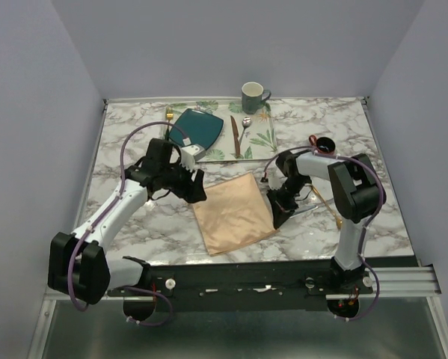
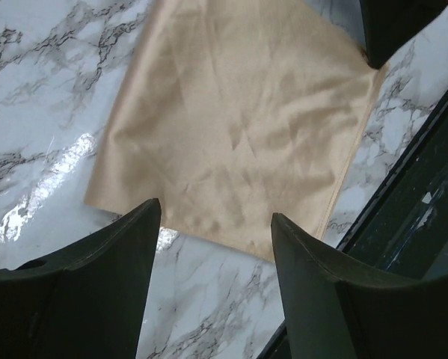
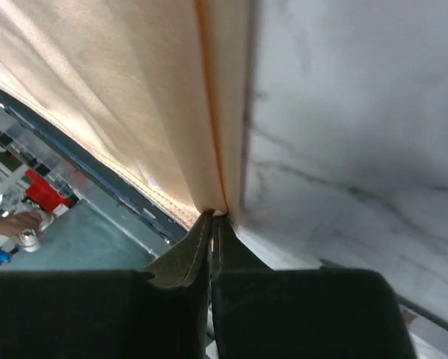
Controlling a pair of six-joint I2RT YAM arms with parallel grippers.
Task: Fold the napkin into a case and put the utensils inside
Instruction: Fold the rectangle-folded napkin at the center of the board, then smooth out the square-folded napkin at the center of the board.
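Marble-patterned tabletop [image 1: 126, 142] carries a plain peach-tan square cloth napkin [image 1: 235, 213]. Right gripper [image 3: 212, 223] clenched on its right edge. Left gripper [image 2: 215, 213] spread wide above its left corner, holding nothing.

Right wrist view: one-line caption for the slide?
Right gripper pinched shut on the edge of the peach napkin, marble table alongside.

napkin [image 2: 238, 127] top edge cut off by frame, its corner hidden between right jaws

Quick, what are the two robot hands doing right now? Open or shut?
Left gripper: open, holding nothing.
Right gripper: shut on the napkin edge.
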